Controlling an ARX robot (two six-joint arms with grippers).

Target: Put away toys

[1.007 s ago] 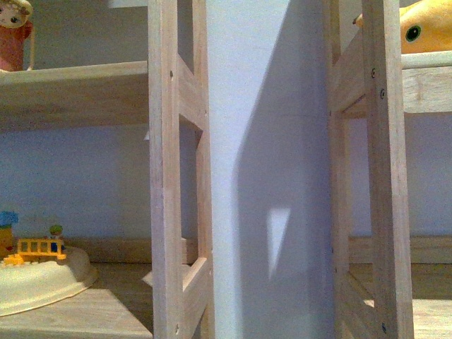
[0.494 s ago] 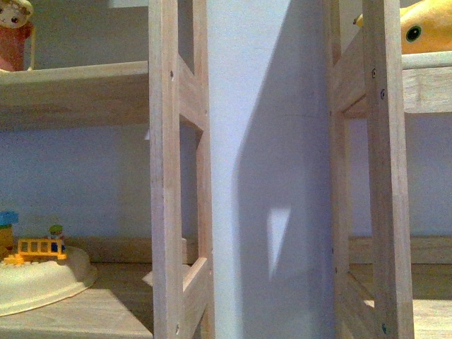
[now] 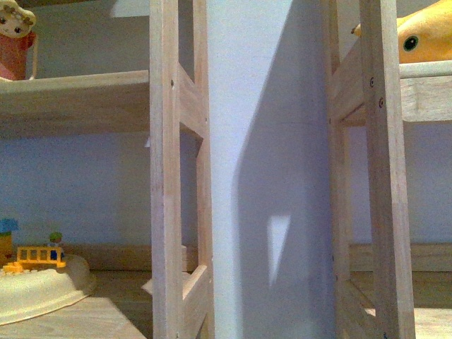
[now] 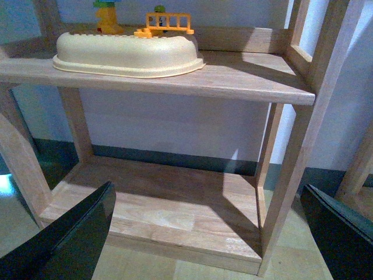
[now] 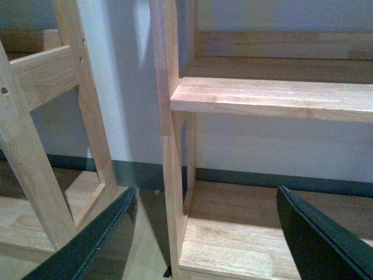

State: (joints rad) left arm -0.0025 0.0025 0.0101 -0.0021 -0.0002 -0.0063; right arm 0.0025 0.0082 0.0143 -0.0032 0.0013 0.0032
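The orange-yellow plush toy point(image 3: 422, 37) with a dark round eye lies on the upper shelf of the right wooden rack point(image 3: 426, 85), partly cut off by the frame edge. Neither arm shows in the front view. My left gripper point(image 4: 210, 233) is open, its dark fingers point(image 4: 76, 239) spread wide before the bottom shelf point(image 4: 169, 210) of the left rack, holding nothing. My right gripper point(image 5: 204, 233) is open as well, dark fingers point(image 5: 317, 233) wide apart in front of the right rack's bottom shelf point(image 5: 256, 233), empty.
A cream base with small block figures point(image 3: 39, 279) point(image 4: 125, 49) sits on the left rack's middle shelf. A doll with a pinkish-red body point(image 3: 15, 39) stands on that rack's upper shelf. Wooden uprights point(image 3: 166, 169) point(image 5: 169, 134) and a white wall point(image 3: 268, 141) stand between the racks.
The front view has shifted slightly: the shelves, the plush toy and the doll sit a little lower in the picture than before. Nothing was grasped or released.
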